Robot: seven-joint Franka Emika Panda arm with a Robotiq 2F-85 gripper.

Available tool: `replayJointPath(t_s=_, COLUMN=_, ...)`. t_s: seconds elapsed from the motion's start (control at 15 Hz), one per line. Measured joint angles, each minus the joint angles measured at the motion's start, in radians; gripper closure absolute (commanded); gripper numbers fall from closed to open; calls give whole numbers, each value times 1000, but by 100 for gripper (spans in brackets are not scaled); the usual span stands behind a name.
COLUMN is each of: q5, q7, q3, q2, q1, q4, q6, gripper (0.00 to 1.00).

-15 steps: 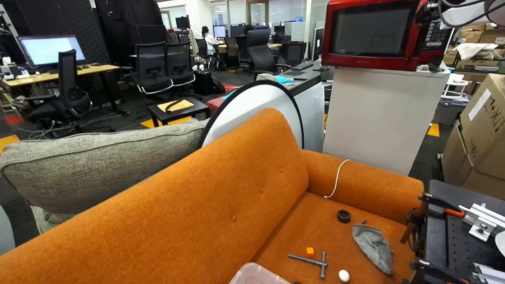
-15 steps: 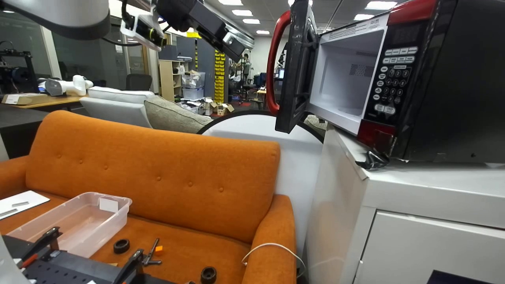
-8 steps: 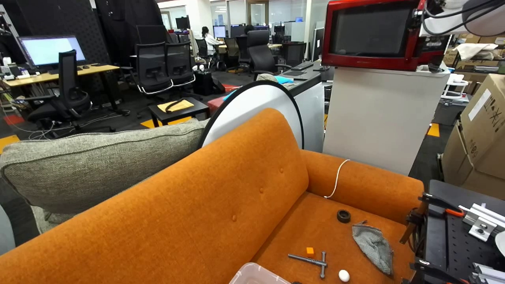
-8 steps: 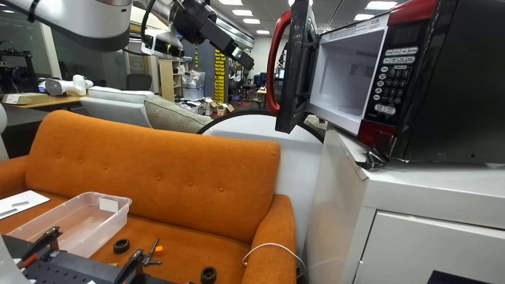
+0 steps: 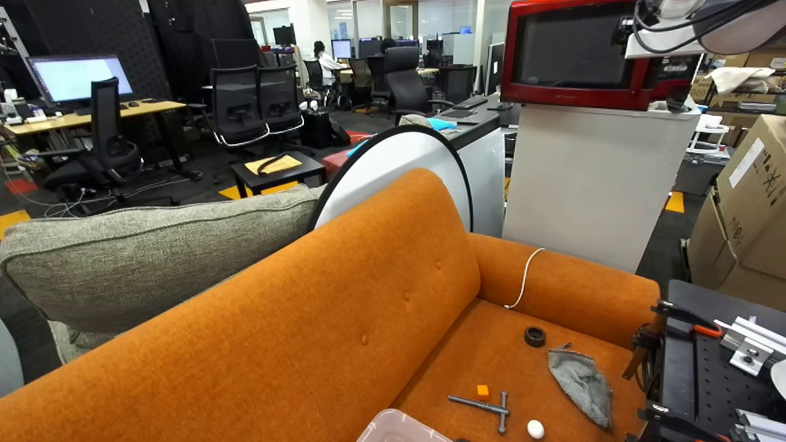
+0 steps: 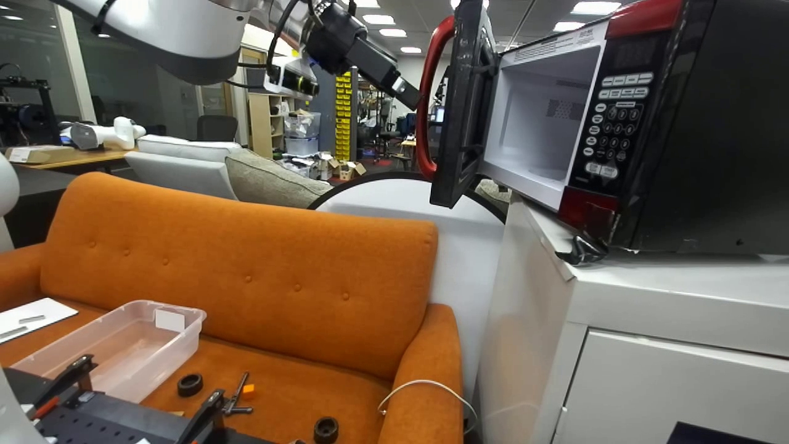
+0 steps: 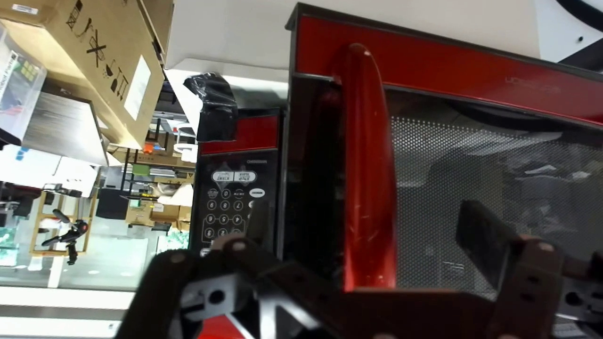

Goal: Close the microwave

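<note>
The arm (image 6: 179, 37) and its hand (image 7: 365, 221) have moved: in an exterior view they have gone to the right, and the hand is now just beside the red handle (image 6: 423, 129). The door (image 6: 462, 111) has not moved.

The biggest thing is the orange sofa (image 6: 259, 265), on the left there. Next comes the white counter (image 6: 666, 370), near us on the right. The red and black microwave (image 6: 616, 123) is on top of that counter. Its door stands open, swung out to the left, so we can see in. I think this is the reaching step.

Then comes the handle, on the outside of the door, the same side as the hand. It is long and runs up and down. From the hand it lies just ahead, to the right in that exterior view, and the rest of the microwave lies farther right. So I think the next move should be a push to the right, to swing the door back onto the microwave.

Smallest are the fingers (image 7: 485, 240). In the wrist view they are spread far apart, with one on each side of the handle and nothing held. They spread sideways, across the long way of the handle. I can't tell if they touch it.
</note>
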Motion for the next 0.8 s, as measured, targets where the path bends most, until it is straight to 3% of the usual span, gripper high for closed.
replayJointPath(t_s=0.33, q5=-45, q7=36, q3=31, q2=71, q1=-29, q4=53, q6=-2, gripper=1)
replayJointPath(t_s=0.47, q5=-45, q7=36, q3=43, q2=83, q1=-36, q4=57, q6=-2, gripper=10)
replayJointPath(t_s=0.6, q5=-45, q7=36, q3=53, q2=88, q1=-43, q4=58, q6=-2, gripper=34)
replayJointPath(t_s=0.8, q5=-46, q7=39, q3=65, q2=98, q1=-65, q4=64, q6=-2, gripper=52)
